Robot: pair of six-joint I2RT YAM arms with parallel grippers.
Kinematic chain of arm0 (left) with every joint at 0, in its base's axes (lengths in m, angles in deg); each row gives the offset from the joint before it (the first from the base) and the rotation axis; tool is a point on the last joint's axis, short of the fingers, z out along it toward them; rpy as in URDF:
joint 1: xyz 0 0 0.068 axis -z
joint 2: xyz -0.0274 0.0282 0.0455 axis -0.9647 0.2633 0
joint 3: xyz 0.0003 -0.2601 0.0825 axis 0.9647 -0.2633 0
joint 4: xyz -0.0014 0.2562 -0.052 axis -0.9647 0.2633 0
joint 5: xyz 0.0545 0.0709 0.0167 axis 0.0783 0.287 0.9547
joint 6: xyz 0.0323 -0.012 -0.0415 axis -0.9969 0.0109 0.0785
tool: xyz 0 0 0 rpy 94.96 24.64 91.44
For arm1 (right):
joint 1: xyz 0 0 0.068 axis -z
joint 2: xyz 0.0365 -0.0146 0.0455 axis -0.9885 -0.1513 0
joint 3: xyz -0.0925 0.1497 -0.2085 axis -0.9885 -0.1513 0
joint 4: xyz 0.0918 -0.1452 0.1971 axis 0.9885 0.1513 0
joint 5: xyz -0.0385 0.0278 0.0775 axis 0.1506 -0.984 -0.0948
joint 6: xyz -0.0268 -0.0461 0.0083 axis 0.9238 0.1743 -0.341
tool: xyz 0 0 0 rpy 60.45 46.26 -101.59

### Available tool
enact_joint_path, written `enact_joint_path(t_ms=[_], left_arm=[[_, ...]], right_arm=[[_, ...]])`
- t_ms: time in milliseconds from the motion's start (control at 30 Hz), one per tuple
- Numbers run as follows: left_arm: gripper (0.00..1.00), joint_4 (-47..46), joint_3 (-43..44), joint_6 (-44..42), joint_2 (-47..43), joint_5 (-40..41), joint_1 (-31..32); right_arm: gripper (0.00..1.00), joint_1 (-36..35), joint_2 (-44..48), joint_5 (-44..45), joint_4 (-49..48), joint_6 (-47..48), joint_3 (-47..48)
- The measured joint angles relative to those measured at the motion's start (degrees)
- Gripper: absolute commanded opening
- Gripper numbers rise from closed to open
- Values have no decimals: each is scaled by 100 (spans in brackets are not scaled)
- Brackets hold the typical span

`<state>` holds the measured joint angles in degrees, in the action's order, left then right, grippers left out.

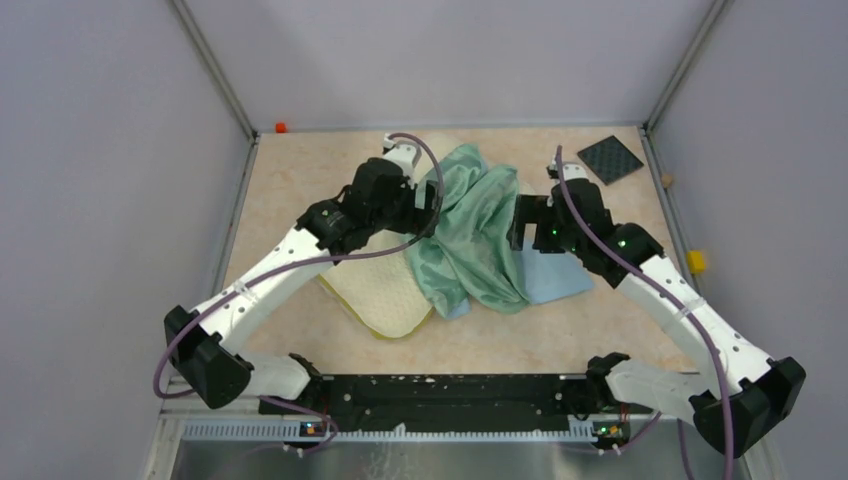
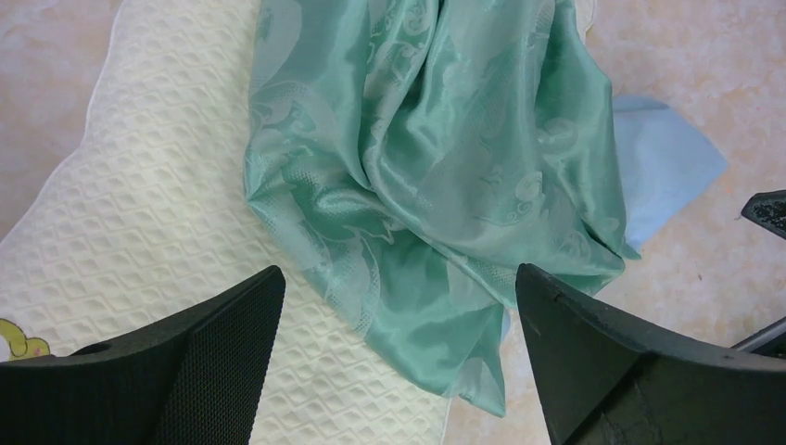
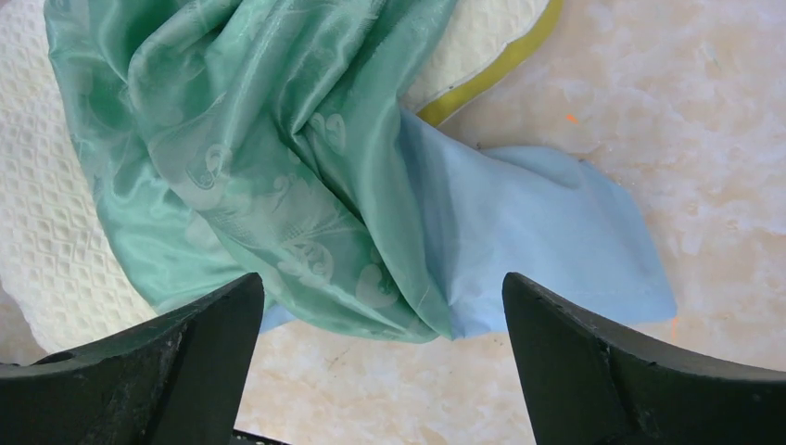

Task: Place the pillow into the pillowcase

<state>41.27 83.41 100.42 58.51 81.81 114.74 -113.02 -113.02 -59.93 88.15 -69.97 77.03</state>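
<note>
At mid-table, the pillowcase is draped in a bunch across the pillow, not yet pulled over it. The left gripper and right gripper are held wide above it, empty. Next, its opening likely must be found and pinched.

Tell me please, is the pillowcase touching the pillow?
Touching. The left wrist view shows the green folds of the pillowcase lying directly on the white pillow, with no gap between them.
</note>
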Motion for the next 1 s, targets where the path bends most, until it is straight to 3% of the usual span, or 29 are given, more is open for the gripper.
enact_joint_path(t_ms=[567,1000], left_arm=[[99,-466,-1145,608,-278,-223,0],[97,-964,-1198,1040,1244,-177,59]], right_arm=[[99,0,-7,0,-190,-15,-603],[99,0,-688,31,-1025,-151,-1034]])
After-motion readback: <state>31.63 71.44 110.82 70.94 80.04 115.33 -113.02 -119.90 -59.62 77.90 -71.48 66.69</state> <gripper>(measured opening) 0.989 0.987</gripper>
